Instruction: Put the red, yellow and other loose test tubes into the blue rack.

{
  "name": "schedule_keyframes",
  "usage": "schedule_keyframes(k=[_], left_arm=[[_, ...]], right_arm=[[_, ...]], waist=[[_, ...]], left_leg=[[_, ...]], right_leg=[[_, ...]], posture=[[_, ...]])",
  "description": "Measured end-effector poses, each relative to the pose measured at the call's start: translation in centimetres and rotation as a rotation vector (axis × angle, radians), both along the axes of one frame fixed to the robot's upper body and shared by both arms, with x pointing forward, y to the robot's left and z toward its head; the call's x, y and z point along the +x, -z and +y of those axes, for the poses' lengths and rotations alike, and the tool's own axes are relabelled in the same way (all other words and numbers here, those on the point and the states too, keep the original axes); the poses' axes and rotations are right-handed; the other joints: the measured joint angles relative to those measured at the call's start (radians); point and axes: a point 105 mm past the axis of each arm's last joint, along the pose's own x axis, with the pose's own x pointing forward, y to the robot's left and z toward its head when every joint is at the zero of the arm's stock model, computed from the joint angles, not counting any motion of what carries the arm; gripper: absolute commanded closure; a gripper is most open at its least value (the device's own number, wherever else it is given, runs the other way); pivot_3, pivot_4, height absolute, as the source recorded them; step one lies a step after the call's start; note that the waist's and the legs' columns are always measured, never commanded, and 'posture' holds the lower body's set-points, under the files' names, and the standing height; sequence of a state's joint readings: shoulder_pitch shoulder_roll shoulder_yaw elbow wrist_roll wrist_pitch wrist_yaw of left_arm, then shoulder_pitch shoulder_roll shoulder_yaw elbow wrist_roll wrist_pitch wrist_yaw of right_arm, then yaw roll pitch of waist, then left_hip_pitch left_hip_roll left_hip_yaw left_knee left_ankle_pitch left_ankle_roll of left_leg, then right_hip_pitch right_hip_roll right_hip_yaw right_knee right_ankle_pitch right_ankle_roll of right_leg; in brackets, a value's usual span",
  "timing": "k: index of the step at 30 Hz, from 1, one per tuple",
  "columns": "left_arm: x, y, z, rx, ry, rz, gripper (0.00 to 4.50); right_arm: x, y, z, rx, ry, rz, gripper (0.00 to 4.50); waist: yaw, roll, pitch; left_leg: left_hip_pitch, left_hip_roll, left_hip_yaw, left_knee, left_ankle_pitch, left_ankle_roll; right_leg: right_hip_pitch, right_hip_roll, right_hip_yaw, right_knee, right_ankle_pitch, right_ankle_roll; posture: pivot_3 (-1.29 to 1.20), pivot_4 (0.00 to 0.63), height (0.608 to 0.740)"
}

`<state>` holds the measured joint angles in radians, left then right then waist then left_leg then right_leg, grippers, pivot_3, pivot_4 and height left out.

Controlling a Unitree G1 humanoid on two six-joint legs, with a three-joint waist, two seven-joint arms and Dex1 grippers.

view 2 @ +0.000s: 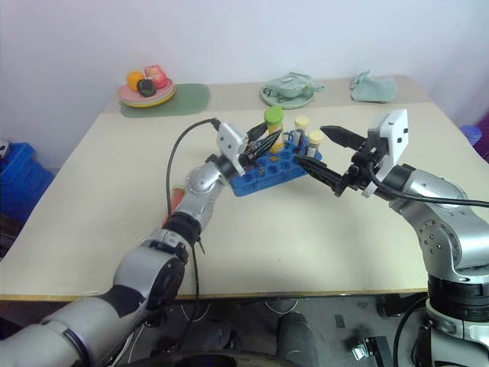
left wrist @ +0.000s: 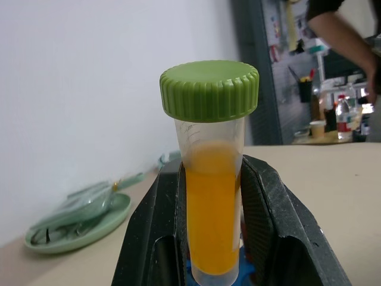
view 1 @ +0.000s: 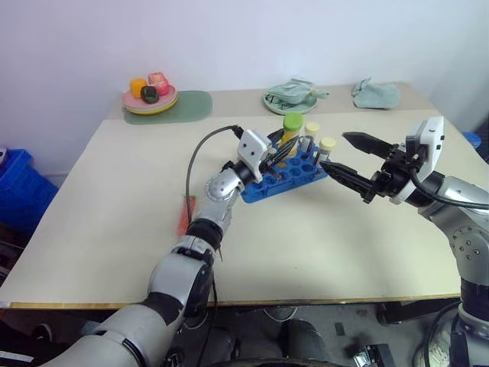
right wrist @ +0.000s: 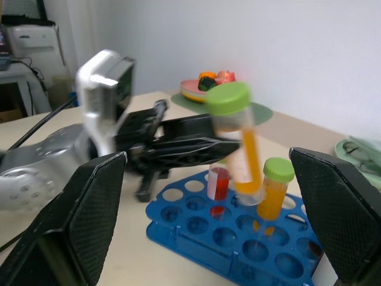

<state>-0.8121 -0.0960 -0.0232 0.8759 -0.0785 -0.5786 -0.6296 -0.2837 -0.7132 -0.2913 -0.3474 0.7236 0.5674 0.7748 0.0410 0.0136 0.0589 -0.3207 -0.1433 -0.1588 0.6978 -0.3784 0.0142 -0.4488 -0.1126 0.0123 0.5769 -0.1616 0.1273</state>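
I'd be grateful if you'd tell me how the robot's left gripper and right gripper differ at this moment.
The left gripper is shut on the yellow-orange tube, whereas the right gripper is open and holds nothing. The left gripper is over the blue rack, lowering the tube's base to a hole, while the right gripper waits just beside the rack's end. Both have two black fingers and point towards the rack.

light: bright, even, soft | shadows: faint under blue rack (view 1: 283,177) | glare: none | blur: orange tube (right wrist: 238,143) smeared in right wrist view | focus: background at 3 o'clock soft in left wrist view
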Motion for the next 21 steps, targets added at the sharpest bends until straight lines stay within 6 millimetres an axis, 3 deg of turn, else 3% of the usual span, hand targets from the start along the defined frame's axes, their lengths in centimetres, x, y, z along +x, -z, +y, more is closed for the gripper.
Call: schedule_keyframes(k=[10,14,21], left_arm=[[-3.8,0.8,2.6,0.024,0.039,0.080,3.78],[-3.7,0.1,3.5,0.034,0.008,0.075,3.78],[-3.1,-0.7,2.9,0.018,-0.004,0.069,3.78]], right_arm=[[0.7,-0.2,0.1,0.009,-0.012,-0.019,0.00],[0.9,0.0,-0.1,0.003,-0.007,-0.020,0.00],[1.1,0.3,0.3,-0.001,-0.024,-0.009,0.00]], waist=[[0.001,0.002,-0.003],[0.001,0.002,-0.006],[0.001,0.002,-0.009]], left_leg=[[0.000,0.000,0.001,0.000,-0.001,0.001],[0.000,0.000,0.001,0.000,-0.001,0.001],[0.001,0.000,0.002,0.000,-0.001,0.001]], right_leg=[[0.000,0.000,0.001,0.000,0.000,0.000],[0.000,0.000,0.001,0.000,0.000,0.000],[0.000,0.000,0.001,0.000,0.000,0.000]], posture=[[0.00,0.000,0.740],[0.00,0.000,0.740],[0.00,0.000,0.740]])
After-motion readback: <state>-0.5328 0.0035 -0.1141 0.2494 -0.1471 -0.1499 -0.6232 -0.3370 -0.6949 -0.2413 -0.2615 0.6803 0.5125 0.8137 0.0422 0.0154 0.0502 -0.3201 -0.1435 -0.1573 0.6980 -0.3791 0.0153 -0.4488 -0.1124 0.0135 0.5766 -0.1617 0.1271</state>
